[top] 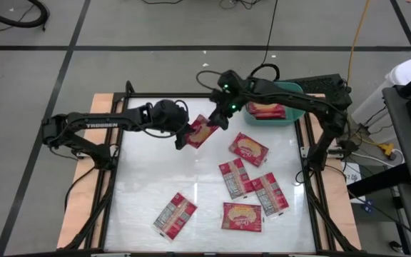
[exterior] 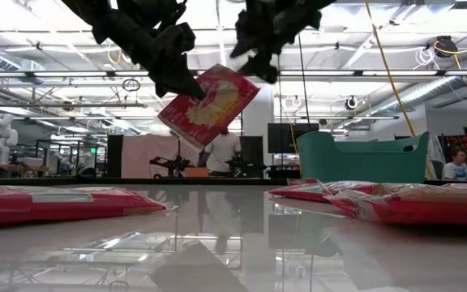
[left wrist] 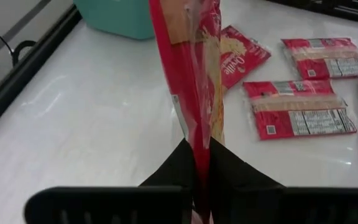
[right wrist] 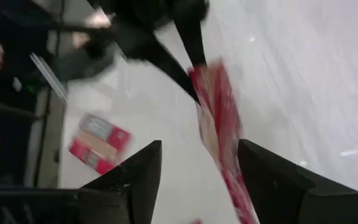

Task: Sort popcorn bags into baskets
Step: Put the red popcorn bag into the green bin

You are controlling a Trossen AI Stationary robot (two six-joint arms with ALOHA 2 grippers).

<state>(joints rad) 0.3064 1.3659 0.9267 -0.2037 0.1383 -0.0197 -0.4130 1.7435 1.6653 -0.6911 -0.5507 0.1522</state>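
Left gripper (top: pixel 185 135) pinched one flat red popcorn packet (top: pixel 200 131) with a yellow-tan picture, its dark fingers (left wrist: pixel 178 171) pressed together on the packet's lower edge, so the packet rose tilted just beyond the fingertips, lifted clear above the middle of the white worktop (top: pixel 148 178) toward its far edge. Right gripper (top: pixel 222 116) hovered just beside the packet's other end with its fingers (right wrist: pixel 135 174) spread apart, the packet lying between them without being clamped. Five more red packets lay flat on the worktop: four (top: pixel 247 188) clustered toward the right edge, one (top: pixel 175 215) nearer the front edge. A teal-green plastic tub (top: pixel 285 107) with a rolled rim stood at the far right corner, holding at least two more red packets (top: pixel 265 110). White lettering on the left arm (top: pixel 102 126) read "TROSSEN". A script brand word on one flat packet (left wrist: pixel 238 55) was only partly legible.
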